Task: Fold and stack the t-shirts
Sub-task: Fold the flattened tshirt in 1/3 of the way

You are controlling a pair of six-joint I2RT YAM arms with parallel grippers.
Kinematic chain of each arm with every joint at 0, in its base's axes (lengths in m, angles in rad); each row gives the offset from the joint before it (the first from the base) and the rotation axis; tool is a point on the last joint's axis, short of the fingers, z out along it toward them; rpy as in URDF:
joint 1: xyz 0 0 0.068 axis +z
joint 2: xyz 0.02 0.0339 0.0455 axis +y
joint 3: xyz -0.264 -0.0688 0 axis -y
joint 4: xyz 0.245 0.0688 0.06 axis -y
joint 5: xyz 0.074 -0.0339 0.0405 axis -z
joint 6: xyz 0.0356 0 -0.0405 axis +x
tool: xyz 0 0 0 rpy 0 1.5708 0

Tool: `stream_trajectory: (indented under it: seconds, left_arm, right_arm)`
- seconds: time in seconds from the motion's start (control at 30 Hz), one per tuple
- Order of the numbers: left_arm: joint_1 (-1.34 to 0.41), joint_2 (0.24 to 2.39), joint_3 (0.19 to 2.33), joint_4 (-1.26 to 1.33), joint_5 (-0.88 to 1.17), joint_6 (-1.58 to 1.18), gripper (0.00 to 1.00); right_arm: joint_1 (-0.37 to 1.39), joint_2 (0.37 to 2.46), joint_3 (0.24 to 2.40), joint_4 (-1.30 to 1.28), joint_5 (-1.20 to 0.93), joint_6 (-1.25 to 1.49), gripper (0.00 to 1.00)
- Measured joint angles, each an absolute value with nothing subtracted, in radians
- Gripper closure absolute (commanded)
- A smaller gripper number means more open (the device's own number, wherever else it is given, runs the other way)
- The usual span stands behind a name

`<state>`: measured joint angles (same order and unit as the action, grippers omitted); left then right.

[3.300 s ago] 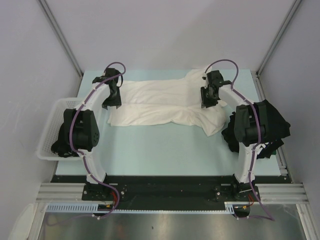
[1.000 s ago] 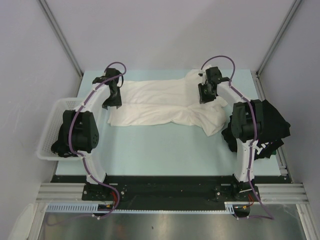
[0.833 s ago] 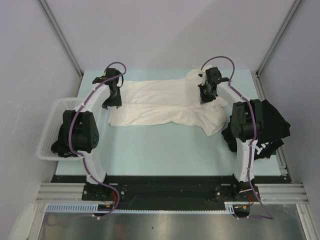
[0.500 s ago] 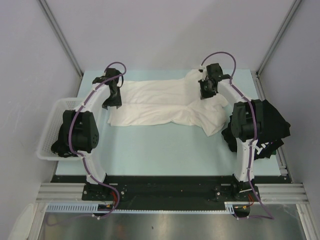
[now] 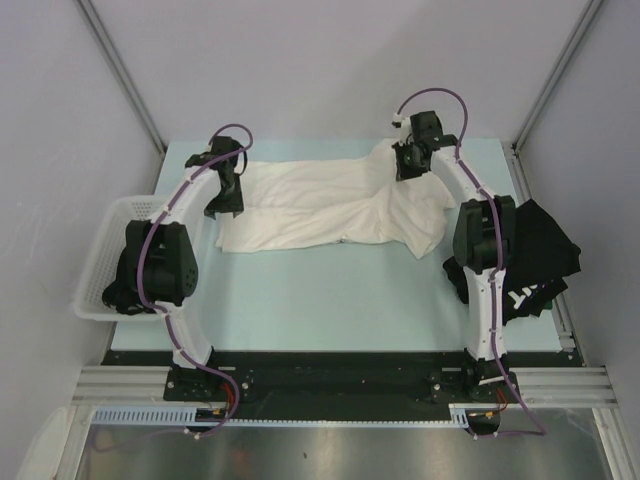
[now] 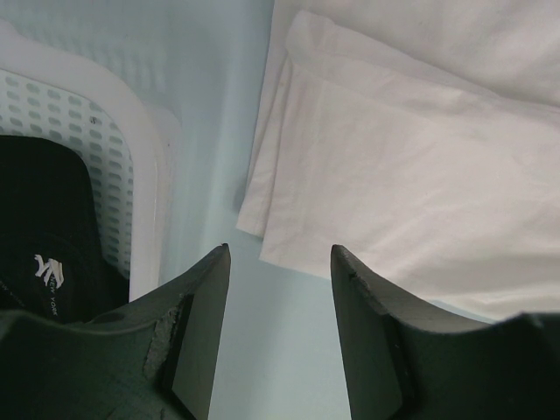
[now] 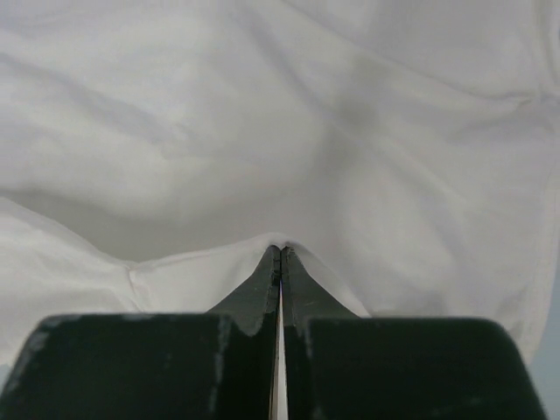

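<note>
Two right fingers (image 7: 249, 302) pinch the cream t-shirt (image 5: 320, 205), hiding the gripped fold.

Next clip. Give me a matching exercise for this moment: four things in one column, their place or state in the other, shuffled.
Things:
1. left gripper
2. right gripper
3. white t-shirt
4. basket

Place or state:
A. at the left edge of the table, with a black garment inside
B. shut, pinching white cloth
C. open, above the shirt's edge, holding nothing
D. spread across the far half of the table

Pairs: 1-C, 2-B, 3-D, 4-A
</note>
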<state>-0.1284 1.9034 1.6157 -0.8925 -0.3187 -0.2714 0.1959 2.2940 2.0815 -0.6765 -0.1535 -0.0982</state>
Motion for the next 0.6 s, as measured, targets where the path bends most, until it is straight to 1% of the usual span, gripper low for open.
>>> stream_trajectory:
  seconds: [0.2,0.23,0.27,0.33,0.6]
  left_arm:
    - [-0.129,1.903,1.616,-0.892,-0.319,-0.271,0.45]
    - [-0.129,1.903,1.616,-0.892,-0.319,-0.271,0.45]
    - [-0.129,1.903,1.616,-0.892,-0.319,-0.270,0.45]
    - [-0.129,1.904,1.616,-0.892,-0.319,-0.270,0.45]
    - [-0.129,1.909,1.616,-0.893,-0.319,-0.270,0.45]
  right_arm:
    - [0.191,2.363,2.208,-0.704,-0.171,-0.107,1.00]
    - [0.189,2.368,2.214,-0.705,-0.173,-0.106,0.98]
    - [0.187,2.371,2.216,-0.708,-0.174,-0.106,0.89]
    - [0.184,2.377,2.216,-0.713,-0.173,-0.106,0.79]
    - [0.176,2.380,2.115,-0.714,-0.130,-0.091,0.75]
